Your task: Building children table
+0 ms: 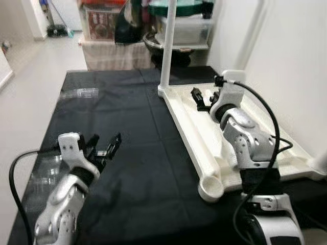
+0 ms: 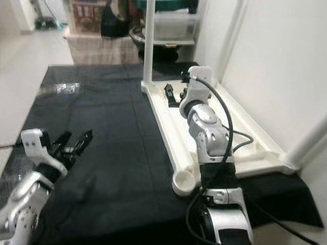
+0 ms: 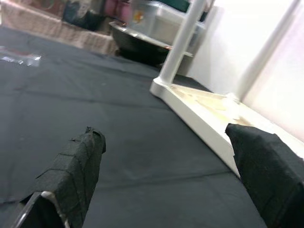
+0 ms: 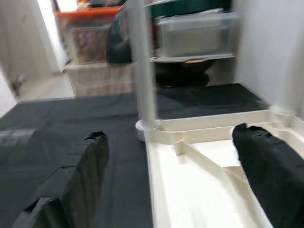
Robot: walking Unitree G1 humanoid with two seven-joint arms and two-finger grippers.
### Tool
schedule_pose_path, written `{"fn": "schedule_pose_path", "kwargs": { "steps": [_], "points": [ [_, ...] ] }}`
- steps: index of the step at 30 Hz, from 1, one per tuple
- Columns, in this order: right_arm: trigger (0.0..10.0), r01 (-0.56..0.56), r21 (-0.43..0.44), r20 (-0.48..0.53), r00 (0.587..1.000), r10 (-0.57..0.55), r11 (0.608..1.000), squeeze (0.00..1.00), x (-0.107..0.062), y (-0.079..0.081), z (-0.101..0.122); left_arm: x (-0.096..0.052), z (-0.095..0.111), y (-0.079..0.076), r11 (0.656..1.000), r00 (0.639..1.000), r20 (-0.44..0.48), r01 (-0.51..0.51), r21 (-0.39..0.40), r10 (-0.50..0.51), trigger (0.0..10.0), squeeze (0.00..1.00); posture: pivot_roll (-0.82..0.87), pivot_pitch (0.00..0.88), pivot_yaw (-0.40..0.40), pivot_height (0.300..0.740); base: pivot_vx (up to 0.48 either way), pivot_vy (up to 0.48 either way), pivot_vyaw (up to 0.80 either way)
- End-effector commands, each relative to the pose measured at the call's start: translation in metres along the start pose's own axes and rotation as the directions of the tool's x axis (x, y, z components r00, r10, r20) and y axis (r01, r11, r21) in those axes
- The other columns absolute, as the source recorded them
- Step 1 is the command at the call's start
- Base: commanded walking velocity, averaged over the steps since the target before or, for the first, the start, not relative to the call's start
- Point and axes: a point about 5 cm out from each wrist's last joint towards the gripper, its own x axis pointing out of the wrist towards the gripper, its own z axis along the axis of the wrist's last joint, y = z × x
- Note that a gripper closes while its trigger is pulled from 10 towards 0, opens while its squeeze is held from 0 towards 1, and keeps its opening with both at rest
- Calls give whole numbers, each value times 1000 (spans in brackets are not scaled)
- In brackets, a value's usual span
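A black cloth sheet (image 1: 122, 132) covers the work table. On it, against the white wall, lies the upturned white plastic children's table top (image 1: 204, 132), underside up. Three white round legs stand fitted, at its far corners and near right corner; the near left corner socket (image 1: 211, 188) is empty, so the build looks well along, with one leg left to fit. The right gripper (image 1: 200, 100) hovers over the table top's far end, jaws spread, holding nothing. The left gripper (image 1: 104, 145) hangs above the cloth, well apart from the table top, also spread and empty.
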Motion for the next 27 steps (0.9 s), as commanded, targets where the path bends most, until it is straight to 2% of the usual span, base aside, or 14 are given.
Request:
{"fn": "schedule_pose_path", "kwargs": {
  "steps": [1, 11, 14, 16, 23, 25, 27],
  "points": [
    [10000, 18, 1, -13, 1000, -18, 1000, 0, 0, -7, -4, -2, -2, 1, 1000, 1000, -12, -7, 8, 7, 10000, 0, 27, 0, -93, 740, 0, 0, 0],
    [10000, 38, -13, -57, 998, -39, 999, 0, -1, -17, -12, -1, -3, 1, 1000, 1000, -7, -7, 4, 7, 10000, 0, 27, 0, -93, 740, 0, 0, 0],
    [10000, 67, -45, -86, 994, -71, 997, 0, 1, -30, -16, -1, -2, 1, 1000, 1000, 3, -4, 2, 4, 10000, 0, 26, 0, -95, 740, 324, 0, 0],
    [10000, 72, -48, -90, 993, -76, 996, 0, 1, -32, -16, -2, -1, 1, 1000, 1000, 5, -4, 2, 4, 10000, 0, 26, 0, -94, 740, 420, 0, 0],
    [10000, 48, -75, -91, 994, -55, 996, 0, 1, -29, -19, -1, -2, 0, 1000, 1000, 6, -2, 2, 2, 10000, 0, 27, 0, -92, 740, 429, 0, 0],
    [10000, 39, -96, -84, 995, -48, 995, 0, 1, -27, -19, -1, -2, 0, 1000, 1000, 5, -1, 2, 1, 10000, 0, 30, 0, -92, 740, 337, 0, 800],
    [10000, 38, -42, -75, 996, -41, 998, 0, 2, -26, -17, -1, -2, 0, 1000, 1000, 2, 0, 4, 0, 10000, 0, 30, 0, -92, 740, 306, 0, 703]
  ]
}}
